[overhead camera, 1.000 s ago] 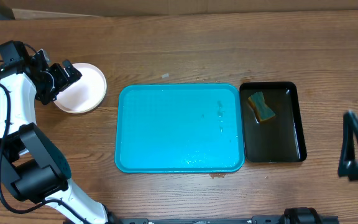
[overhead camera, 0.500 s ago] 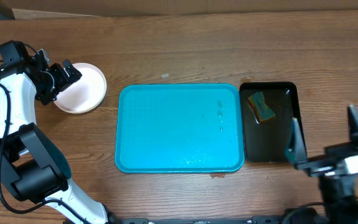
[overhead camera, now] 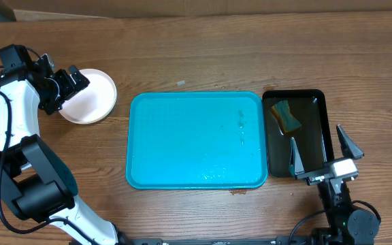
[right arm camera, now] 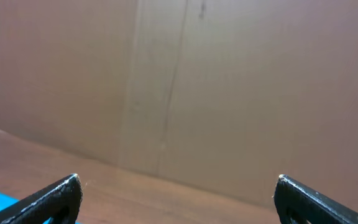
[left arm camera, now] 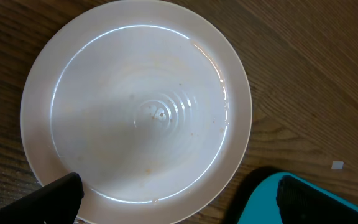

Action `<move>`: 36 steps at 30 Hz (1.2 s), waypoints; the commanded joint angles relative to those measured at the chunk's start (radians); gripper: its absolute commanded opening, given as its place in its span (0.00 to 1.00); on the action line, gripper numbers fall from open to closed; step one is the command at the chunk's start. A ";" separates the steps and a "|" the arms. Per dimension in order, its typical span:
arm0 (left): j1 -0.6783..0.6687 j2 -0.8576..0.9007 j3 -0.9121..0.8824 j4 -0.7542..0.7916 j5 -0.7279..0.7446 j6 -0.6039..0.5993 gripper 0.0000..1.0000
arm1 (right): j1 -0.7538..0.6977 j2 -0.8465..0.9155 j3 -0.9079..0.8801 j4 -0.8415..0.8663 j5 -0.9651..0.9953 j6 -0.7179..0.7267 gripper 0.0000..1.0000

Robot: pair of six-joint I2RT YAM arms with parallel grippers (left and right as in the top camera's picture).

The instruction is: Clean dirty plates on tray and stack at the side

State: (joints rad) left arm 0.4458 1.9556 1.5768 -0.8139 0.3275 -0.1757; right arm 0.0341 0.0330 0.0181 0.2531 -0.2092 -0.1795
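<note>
Wood makes up the counter [overhead camera: 203, 58] under all of it. At the far left, my left jaws hang over the left edge of a white plate [overhead camera: 92, 95]. They are wide open and hold nothing. The plate sits flat on the counter. It is round and shiny, with only a few tiny specks on it. I cannot tell if more plates lie under it.

Just to the right of the plate is the big blue tray [overhead camera: 196, 178]. The two are near, but they do not touch. The tray lies flat in the middle of the counter, and its floor shines wet in a few spots.

Right beside the tray is a thin black tray [overhead camera: 327, 109]. A sponge [overhead camera: 286, 116], yellow and green, lies in its far left part.

My right jaws are at the near right, by the near end of the black tray. They point to the far side. They are wide open too, with nothing between them. From my right wrist I see only a brown wall past the counter.
</note>
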 commanded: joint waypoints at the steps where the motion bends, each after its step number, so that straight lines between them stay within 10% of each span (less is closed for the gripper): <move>1: 0.003 0.004 -0.005 0.004 -0.002 0.023 1.00 | 0.002 -0.016 -0.011 -0.021 0.057 0.032 1.00; 11: 0.003 0.004 -0.005 0.004 -0.002 0.023 1.00 | 0.002 -0.031 -0.011 -0.325 0.130 0.110 1.00; 36: 0.003 0.004 -0.005 0.004 -0.002 0.023 1.00 | 0.004 -0.030 -0.010 -0.332 0.145 0.124 1.00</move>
State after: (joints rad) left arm 0.4458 1.9556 1.5768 -0.8139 0.3279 -0.1757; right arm 0.0341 0.0128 0.0181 -0.0830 -0.0734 -0.0631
